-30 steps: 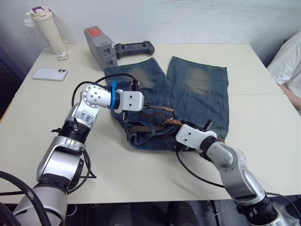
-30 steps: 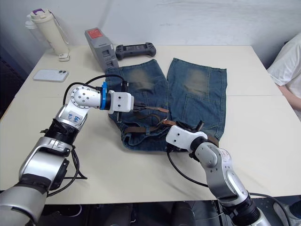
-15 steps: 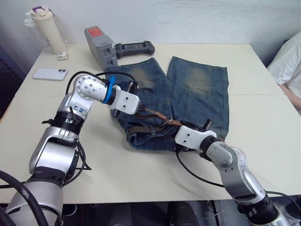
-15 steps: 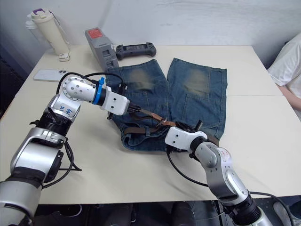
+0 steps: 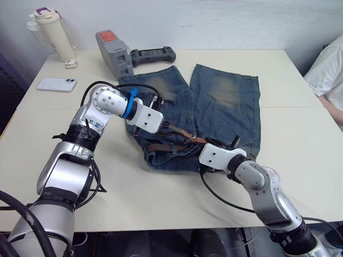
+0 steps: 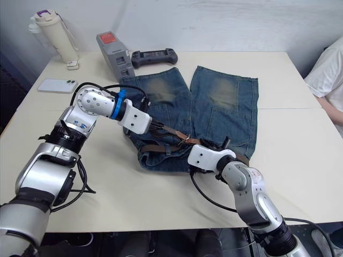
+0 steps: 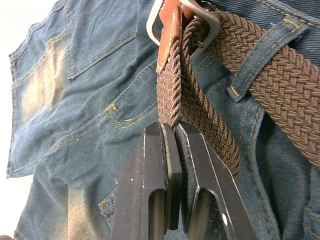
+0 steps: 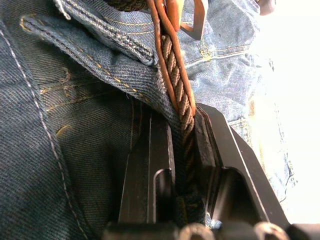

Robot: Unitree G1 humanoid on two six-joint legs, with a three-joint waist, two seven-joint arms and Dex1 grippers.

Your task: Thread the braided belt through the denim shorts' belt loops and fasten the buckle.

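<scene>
The belt [image 7: 200,95] lies along the waistband of the shorts [image 5: 225,101], at the near end of the shorts, which are spread on the table [image 5: 161,198] with their legs pointing away. In the left wrist view the woven strap passes under a denim loop [image 7: 260,55], and its tan end [image 7: 167,35] sits at the silver buckle [image 7: 210,22], the strap doubling back from there. The left gripper [image 7: 175,132] is clamped on that doubled strap just short of the buckle, holding it slightly raised over the left part of the waistband. The right gripper [image 8: 182,125] is closed on another stretch of the belt together with an edge of denim, near the middle of the waistband, just right of the buckle. At the far left of the table stand a cream bottle [image 5: 53,32] and a phone [image 5: 56,84]; a grey box [image 5: 114,52] and a black controller [image 5: 153,54] lie just beyond the left leg. A person's white sleeve [image 5: 328,67] shows at the right edge.
</scene>
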